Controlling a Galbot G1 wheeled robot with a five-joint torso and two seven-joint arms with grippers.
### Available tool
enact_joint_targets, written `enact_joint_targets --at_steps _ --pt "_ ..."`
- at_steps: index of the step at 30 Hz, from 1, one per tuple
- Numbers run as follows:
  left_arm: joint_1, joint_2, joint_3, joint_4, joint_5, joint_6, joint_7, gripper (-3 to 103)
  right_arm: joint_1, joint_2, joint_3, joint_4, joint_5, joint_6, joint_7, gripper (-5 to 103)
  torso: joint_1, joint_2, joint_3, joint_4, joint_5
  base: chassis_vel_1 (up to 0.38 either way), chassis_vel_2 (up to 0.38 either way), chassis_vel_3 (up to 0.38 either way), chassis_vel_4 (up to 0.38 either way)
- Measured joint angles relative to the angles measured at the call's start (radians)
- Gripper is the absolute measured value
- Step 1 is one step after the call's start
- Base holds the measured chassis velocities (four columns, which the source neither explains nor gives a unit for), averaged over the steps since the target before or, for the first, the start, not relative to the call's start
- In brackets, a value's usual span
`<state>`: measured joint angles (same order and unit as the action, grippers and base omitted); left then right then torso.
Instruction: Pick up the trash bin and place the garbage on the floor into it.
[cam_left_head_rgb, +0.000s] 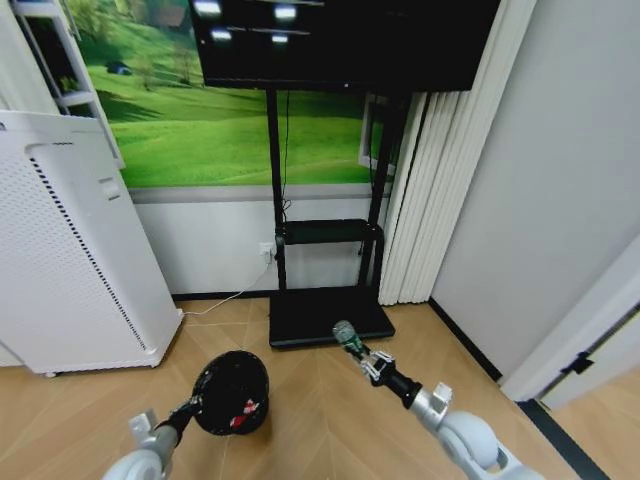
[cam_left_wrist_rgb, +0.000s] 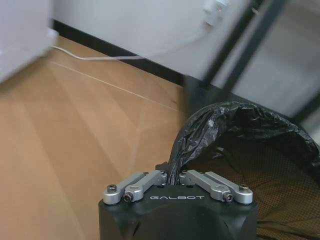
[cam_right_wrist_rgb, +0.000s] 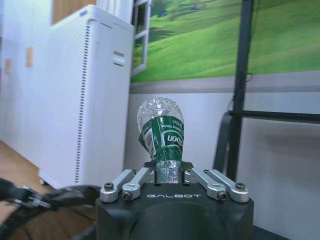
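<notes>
Nearest to the robot, the left gripper (cam_left_head_rgb: 192, 405) is low on the left side of the head view. It is closed on the rim of the trash bin (cam_left_head_rgb: 231, 391) and holds it. In the left wrist view the fingers (cam_left_wrist_rgb: 172, 176) pinch the crumpled black liner (cam_left_wrist_rgb: 235, 120) at the edge of the bin, and the mesh inside wall of the bin is seen below the liner. A red-and-white piece of garbage (cam_left_head_rgb: 243, 413) lies inside the bin, near the side closest to the robot.

To the right of the bin, the right gripper (cam_left_head_rgb: 360, 352) points forward and up. It is closed on the small clear bottle (cam_left_head_rgb: 346, 335) with a green label and holds it above the floor (cam_left_head_rgb: 320, 410), a little higher than the bin and beside it, not over the opening. In the right wrist view the bottle (cam_right_wrist_rgb: 161, 132) stands upright between the fingers, gripped at its lower end, and the rim of the bin (cam_right_wrist_rgb: 45, 197) shows lower, near the gripper.

Farther away, the flat black base of the TV stand (cam_left_head_rgb: 330, 315) rests on the floor, with the dark TV screen (cam_left_head_rgb: 345, 40) above it. The white appliance (cam_left_head_rgb: 75, 250) stands on the left, against the wall with the green landscape picture (cam_left_head_rgb: 230, 120). A white cable (cam_left_head_rgb: 225, 300) runs along the floor from the appliance to the wall socket.
</notes>
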<state>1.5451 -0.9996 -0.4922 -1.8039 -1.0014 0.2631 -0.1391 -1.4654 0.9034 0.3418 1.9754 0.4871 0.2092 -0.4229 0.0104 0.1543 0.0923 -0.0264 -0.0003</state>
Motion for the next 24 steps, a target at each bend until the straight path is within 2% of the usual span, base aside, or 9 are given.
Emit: enact_joint_targets --at_steps 1,2,4,6,7,8,16,19,24 --pt "-0.023 0.019 0.041 0.015 0.004 0.000 0.033 4 -0.011 0.005 -0.015 0.012 -0.012 0.006 -0.007 21 0.000 0.000 0.000 -0.0001 0.0001 0.000 0.000 0.000 0.000" --pt "-0.023 0.019 0.041 0.015 0.004 0.000 0.033 4 -0.011 0.005 -0.015 0.012 -0.012 0.006 -0.007 21 0.000 0.000 0.000 -0.0001 0.0001 0.000 0.000 0.000 0.000" --pt "-0.062 0.060 0.110 0.045 0.018 -0.001 0.083 4 -0.018 0.013 -0.055 0.026 -0.040 0.011 -0.020 21 0.000 0.000 0.000 -0.0002 0.0002 0.000 0.000 0.000 0.000" --pt "-0.095 0.089 0.168 0.069 0.022 -0.001 0.107 4 -0.013 0.016 -0.093 0.028 -0.074 0.015 -0.023 21 0.000 0.000 0.000 0.0000 0.0003 0.000 0.000 0.000 0.000" --pt "-0.095 0.089 0.168 0.069 0.022 -0.001 0.107 4 -0.013 0.016 -0.093 0.028 -0.074 0.015 -0.023 21 0.000 0.000 0.000 0.0000 0.0003 0.000 0.000 0.000 0.000" --pt "-0.124 0.105 0.219 0.087 0.030 -0.007 0.137 4 0.000 0.021 -0.127 0.019 -0.119 0.025 -0.033 21 0.000 0.000 0.000 0.0001 0.0004 0.000 0.000 0.000 0.000" --pt "-0.218 0.117 0.361 0.123 0.037 -0.025 0.239 4 0.062 0.040 -0.233 -0.010 -0.189 0.036 -0.052 21 0.000 0.000 0.000 0.0001 0.0003 0.000 0.000 0.000 0.000" --pt "-0.259 0.121 0.400 0.140 0.039 -0.027 0.261 4 0.082 0.037 -0.262 -0.014 -0.184 0.036 -0.057 21 0.000 0.000 0.000 0.0001 0.0003 0.000 0.000 0.000 0.000" --pt "-0.323 0.105 0.452 0.163 0.036 -0.030 0.264 4 0.117 0.037 -0.329 -0.017 -0.181 0.035 -0.060 21 0.000 0.000 0.000 0.0000 0.0003 0.000 0.000 0.000 0.000"
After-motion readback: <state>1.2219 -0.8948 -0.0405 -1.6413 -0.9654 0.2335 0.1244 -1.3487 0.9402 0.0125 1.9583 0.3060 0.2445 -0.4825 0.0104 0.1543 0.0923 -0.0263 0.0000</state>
